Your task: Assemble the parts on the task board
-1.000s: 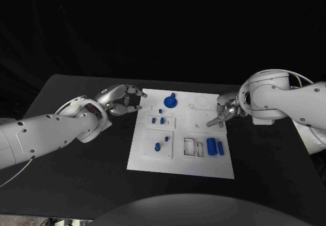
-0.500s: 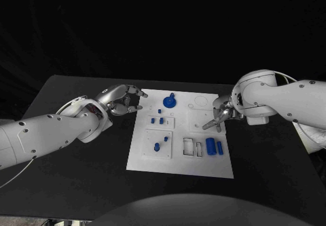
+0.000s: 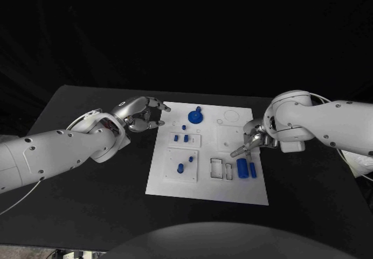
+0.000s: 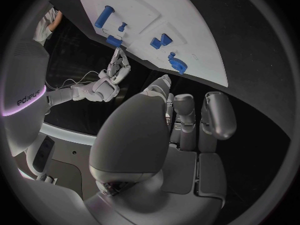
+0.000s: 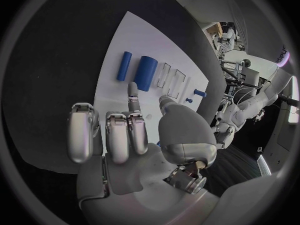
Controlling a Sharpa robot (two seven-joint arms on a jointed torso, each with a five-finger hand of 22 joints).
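The white task board lies mid-table. It carries a round blue knob, several small blue pieces in the left recesses, and two blue cylinders lying at its right side. My right hand hovers over the board's right part, one finger pointing down just above the cylinders; it holds nothing. In the right wrist view that finger reaches toward the wider cylinder and the thinner one. My left hand hangs loosely curved beside the board's far left corner, off the board and holding nothing.
Two open rectangular slots lie left of the cylinders. Circular recesses mark the board's far right. Black table surrounds the board on all sides. In the left wrist view the board shows beyond my left hand's fingers.
My right hand has moved toward the near side of the board, from beside the far right recesses down to the two cylinders. My left hand has stayed in place.
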